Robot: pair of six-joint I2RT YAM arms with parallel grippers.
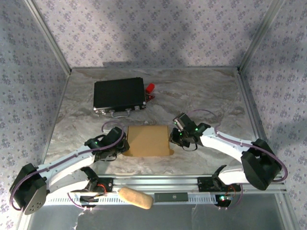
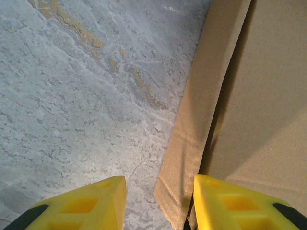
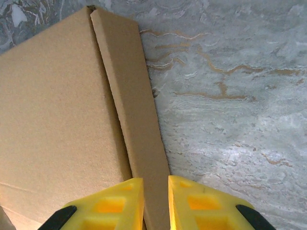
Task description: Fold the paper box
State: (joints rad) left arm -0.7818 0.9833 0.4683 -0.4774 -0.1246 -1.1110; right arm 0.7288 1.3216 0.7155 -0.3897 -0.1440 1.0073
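Two flaps (image 2: 192,120) of the paper box (image 1: 148,140) may spring flat if released; left gripper (image 2: 159,191) part-open astride one; right gripper (image 3: 156,191) nearly closed, grip unclear.

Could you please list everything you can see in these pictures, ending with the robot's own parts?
paper box: one, plain brown cardboard, middle of the table between the two grippers, side flaps raised along its left and right edges
black case: one, black with a metal edge, back left of the table
small red object: one, red, at the case's right end
bread-like lump: one, tan, on the near rail between the arm bases
table: one, grey marble pattern with tan veins
left gripper: one, yellow fingers, apart, at the box's left flap
right gripper: one, yellow fingers, close together, at the box's right flap
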